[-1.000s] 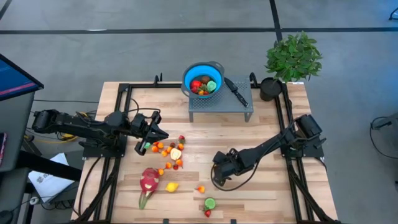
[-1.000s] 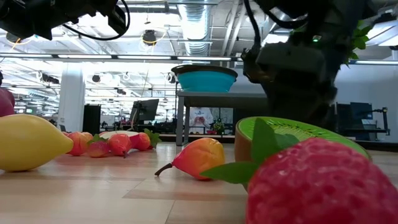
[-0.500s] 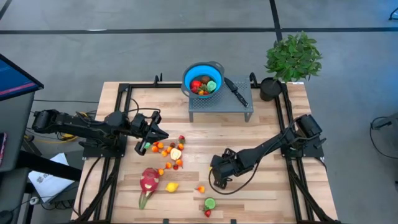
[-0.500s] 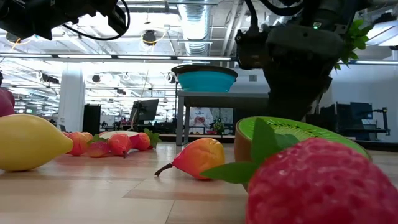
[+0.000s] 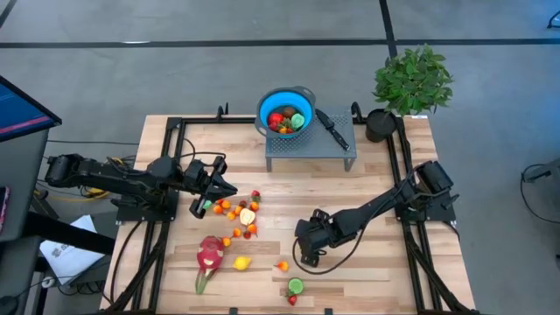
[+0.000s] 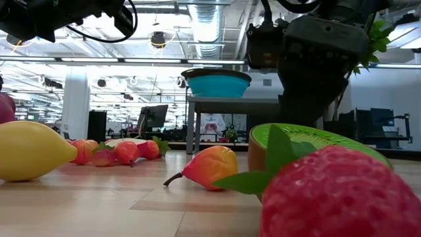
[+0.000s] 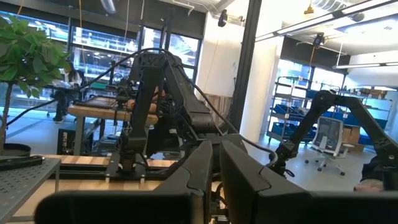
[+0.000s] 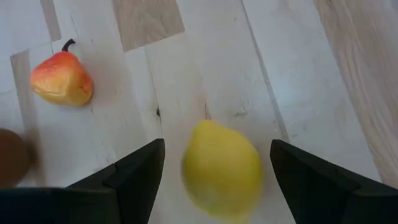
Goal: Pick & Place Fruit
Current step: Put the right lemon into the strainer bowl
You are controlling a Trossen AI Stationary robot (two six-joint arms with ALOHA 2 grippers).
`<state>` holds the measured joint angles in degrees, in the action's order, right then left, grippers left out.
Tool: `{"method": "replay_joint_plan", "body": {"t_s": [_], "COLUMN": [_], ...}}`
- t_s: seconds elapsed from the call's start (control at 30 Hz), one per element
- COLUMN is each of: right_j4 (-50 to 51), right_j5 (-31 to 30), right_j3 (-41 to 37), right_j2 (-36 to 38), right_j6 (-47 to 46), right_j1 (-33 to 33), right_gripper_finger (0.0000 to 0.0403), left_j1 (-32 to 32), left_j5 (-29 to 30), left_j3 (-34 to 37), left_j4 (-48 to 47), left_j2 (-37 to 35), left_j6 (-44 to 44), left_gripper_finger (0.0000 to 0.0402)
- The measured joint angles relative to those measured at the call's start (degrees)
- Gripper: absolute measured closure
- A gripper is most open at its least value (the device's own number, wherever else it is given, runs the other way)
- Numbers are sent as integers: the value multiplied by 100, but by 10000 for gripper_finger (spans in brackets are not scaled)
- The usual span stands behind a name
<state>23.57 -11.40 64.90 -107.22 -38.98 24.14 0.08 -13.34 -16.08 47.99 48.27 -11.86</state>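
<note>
From above, we see the wooden table (image 5: 367,262) with small fruits (image 5: 238,213) scattered on its left half, a dragon fruit (image 5: 208,255) and a lemon (image 5: 241,262) nearer the front edge, and a blue bowl (image 5: 285,111) of fruit on a grey stand (image 5: 311,150) at the back. The left gripper (image 5: 225,187) hovers clenched and empty beside the scattered fruits. The right gripper (image 5: 302,254) is near a small pear (image 5: 282,265).

At table height, we see a strawberry (image 6: 339,194) and a kiwi half (image 6: 309,141) close up, with the pear (image 6: 209,167) behind them.

From the left wrist, the fingers (image 7: 199,171) press together.

From the right wrist, the fingers (image 8: 140,171) stand spread, holding nothing, with the lemon (image 8: 221,169) between them on the table.
</note>
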Motion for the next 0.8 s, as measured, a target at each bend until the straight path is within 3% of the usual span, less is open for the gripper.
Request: {"method": "replay_joint_plan", "body": {"t_s": [0.47,0.8], "right_j4": [-34,-386], "right_j5": [269,256], "right_j3": [2,-334], "right_j2": [-2,-9], "right_j6": [641,456], "right_j1": [-28,-61], "right_gripper_finger": [117,117], "left_j1": [0,0], "left_j5": [1,2], "left_j3": [0,0], "left_j4": [0,0], "left_j2": [0,0], "left_j6": [0,-2], "left_gripper_finger": [376,376]}}
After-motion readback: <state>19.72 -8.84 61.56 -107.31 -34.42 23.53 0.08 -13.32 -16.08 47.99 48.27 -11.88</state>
